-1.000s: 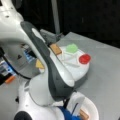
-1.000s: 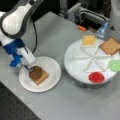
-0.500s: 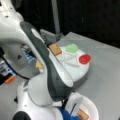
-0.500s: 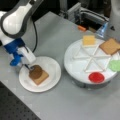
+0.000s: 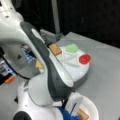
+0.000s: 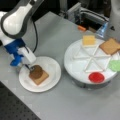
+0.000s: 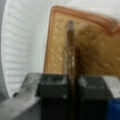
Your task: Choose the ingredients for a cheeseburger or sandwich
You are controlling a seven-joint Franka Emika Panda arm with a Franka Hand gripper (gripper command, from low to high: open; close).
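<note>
My gripper (image 6: 29, 68) is shut on the dark brown round patty (image 6: 37, 71), which rests against a brown toast square (image 6: 40, 78) on the white paper plate (image 6: 53, 67). In the wrist view the patty (image 7: 70, 50) stands edge-on between the black fingers (image 7: 52, 85), over the toast (image 7: 56, 45). The sectioned tray (image 6: 75, 47) at a front view's right holds the yellow cheese (image 6: 89, 40), a second toast square (image 6: 110, 46), the green leaf (image 6: 115, 65) and the red disc (image 6: 96, 77). In a front view the arm hides most of the plate (image 5: 92, 107).
Behind the tray lie a small orange object (image 6: 81, 28) and grey equipment (image 6: 82, 12). A dark perforated surface (image 6: 15, 110) borders the table at a front view's bottom left. The arm's white body (image 5: 37, 82) fills a front view's left.
The gripper has shifted slightly with the patty, which now sits closer onto the toast on the plate. The tray's pieces have not moved.
</note>
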